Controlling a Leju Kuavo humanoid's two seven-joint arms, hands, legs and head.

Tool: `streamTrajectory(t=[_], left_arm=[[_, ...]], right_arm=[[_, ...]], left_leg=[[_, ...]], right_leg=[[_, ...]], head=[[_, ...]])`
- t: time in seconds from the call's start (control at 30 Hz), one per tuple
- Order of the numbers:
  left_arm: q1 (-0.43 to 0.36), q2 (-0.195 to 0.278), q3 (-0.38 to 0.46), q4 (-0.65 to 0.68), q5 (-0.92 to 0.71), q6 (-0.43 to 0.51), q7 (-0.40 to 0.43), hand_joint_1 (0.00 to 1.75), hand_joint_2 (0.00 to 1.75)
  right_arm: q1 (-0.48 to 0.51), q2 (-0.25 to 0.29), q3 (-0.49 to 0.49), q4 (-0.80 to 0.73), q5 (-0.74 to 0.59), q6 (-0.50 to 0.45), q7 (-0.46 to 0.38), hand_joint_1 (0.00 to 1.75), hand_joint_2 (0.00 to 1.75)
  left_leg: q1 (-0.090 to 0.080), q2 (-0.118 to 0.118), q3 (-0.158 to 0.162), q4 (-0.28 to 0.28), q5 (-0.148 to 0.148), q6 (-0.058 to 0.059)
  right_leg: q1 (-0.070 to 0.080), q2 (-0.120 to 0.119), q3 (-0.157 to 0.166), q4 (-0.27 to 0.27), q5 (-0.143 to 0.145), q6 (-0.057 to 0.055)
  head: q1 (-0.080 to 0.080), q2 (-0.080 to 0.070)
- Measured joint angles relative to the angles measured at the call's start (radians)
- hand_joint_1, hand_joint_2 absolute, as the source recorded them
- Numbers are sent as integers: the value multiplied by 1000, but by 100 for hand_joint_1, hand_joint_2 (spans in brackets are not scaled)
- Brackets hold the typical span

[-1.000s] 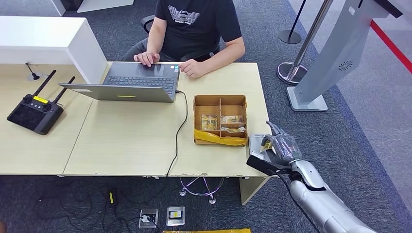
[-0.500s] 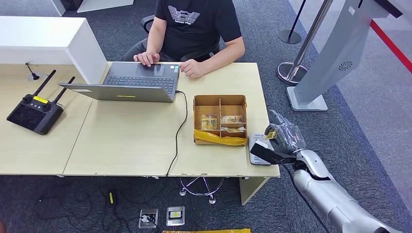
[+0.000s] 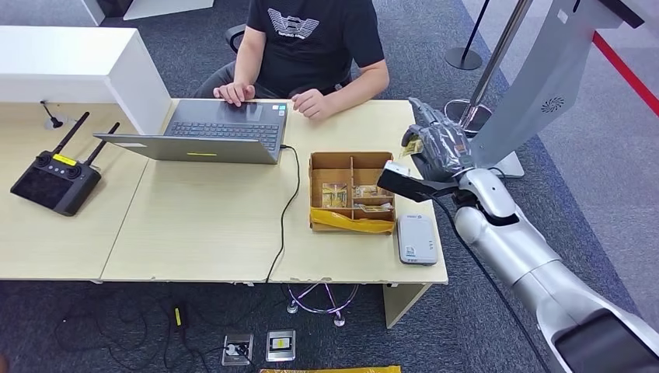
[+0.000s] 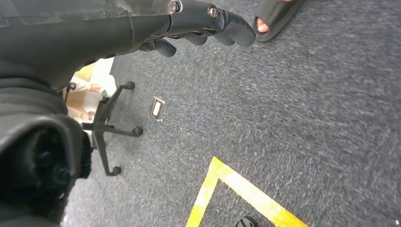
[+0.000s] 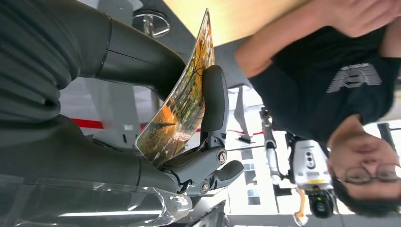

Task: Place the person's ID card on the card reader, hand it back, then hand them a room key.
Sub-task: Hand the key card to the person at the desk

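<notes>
One card, printed in orange and yellow, is pinched in the robot's right hand, which is raised at the right of centre in the head view, above the right end of the pale wooden table and just right of the cardboard divider box. In the right wrist view the dark fingers press the card against the thick thumb, so the hand grips it on both faces, and the card stands at a slant to the camera, its printed face showing, with a slight bend. The grey card reader lies flat near the lower right corner of the table, below the raised hand and apart from it. A person in a black T-shirt sits at the upper centre of the head view, one hand resting on an open laptop and the other on the table beside it. A black remote controller with two antennas lies at the left of the table. The left hand hangs over grey carpet in the left wrist view, its fingers stretched out and apart with nothing in them; a yellow floor line crosses the lower part of that view.
</notes>
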Motion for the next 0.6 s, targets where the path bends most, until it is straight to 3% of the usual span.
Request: streamTrajectory(t=[0.33,0.6], left_arm=[[-1,3,0,0,-17,-23,-45,0,0],[0,9,0,0,-23,-25,-53,0,0]], right_arm=[[-46,197,16,83,62,-42,-7,175,175],[-64,276,18,172,78,-58,-1,175,175]], left_leg=[[1,0,0,0,0,0],[1,0,0,0,0,0]], right_leg=[[1,-1,0,0,0,-1],[1,0,0,0,0,-1]], head=[[0,0],[0,0]])
